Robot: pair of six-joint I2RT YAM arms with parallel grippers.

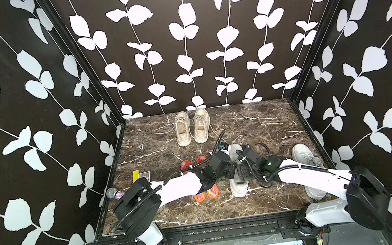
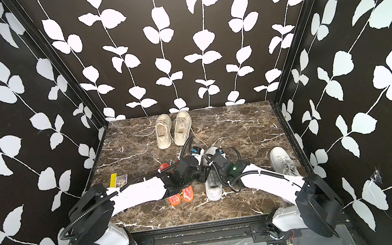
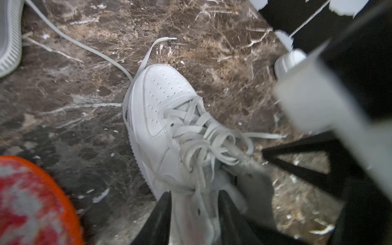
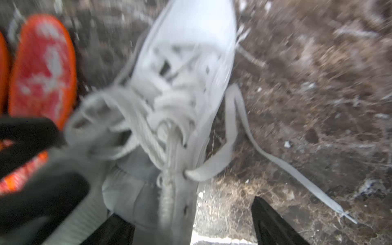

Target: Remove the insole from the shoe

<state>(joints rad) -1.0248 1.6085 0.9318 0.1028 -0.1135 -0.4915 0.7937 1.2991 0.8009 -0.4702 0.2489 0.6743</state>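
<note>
I see the big brown marble table (image 1: 141, 146) first. My left arm (image 1: 178, 189) comes in from 7 o'clock and my right arm (image 1: 308, 172) from 5 o'clock. They meet near the middle.

A pair of beige shoes (image 1: 183, 130) stands at 12 o'clock, by the back wall. The white shoe (image 1: 238, 187) sits close to the middle, a bit toward 4 o'clock. Its toe points to 12 o'clock and its laces are loose. I cannot see the insole inside it. A second white shoe (image 1: 304, 157) lies at 3 o'clock, near the edge.

The left gripper (image 3: 195, 193) has its fingers (image 3: 157, 222) a little apart, with the shoe's side flap between them. I cannot tell if they pinch it. The right gripper (image 4: 185, 206) has its fingers (image 4: 271, 222) spread wide, and they hold nothing.

Two orange and red flat soles (image 1: 199, 196) lie toward 7 o'clock, partly under my left arm. A sparkly microphone (image 1: 114, 192) lies at 8 o'clock. A small card (image 1: 144, 175) and a yellow strip (image 1: 136, 176) lie at 9 o'clock.
</note>
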